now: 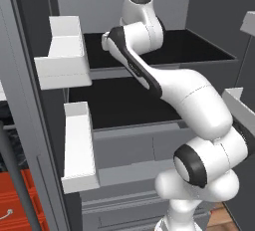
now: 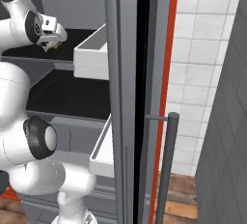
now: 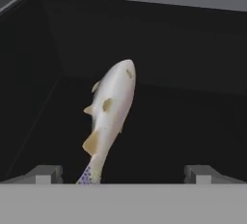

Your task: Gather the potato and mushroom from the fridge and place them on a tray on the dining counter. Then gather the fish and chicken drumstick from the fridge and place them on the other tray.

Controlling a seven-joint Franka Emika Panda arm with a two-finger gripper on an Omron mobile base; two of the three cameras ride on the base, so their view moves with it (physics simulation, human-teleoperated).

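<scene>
one fish (image 3: 110, 117) lies on the dark shelf (image 3: 183, 136) inside the fridge (image 1: 30, 125), just ahead of the gripper (image 3: 123, 174) and slightly toward its left finger, tail end nearest and head pointing away. the gripper's two fingertips (image 3: 46, 174) stand wide apart with nothing between them. from the base views, the arm (image 1: 169, 90) reaches in over the upper of two black shelves, and two white door bins (image 1: 67, 51) hang on the open door beside it.
</scene>
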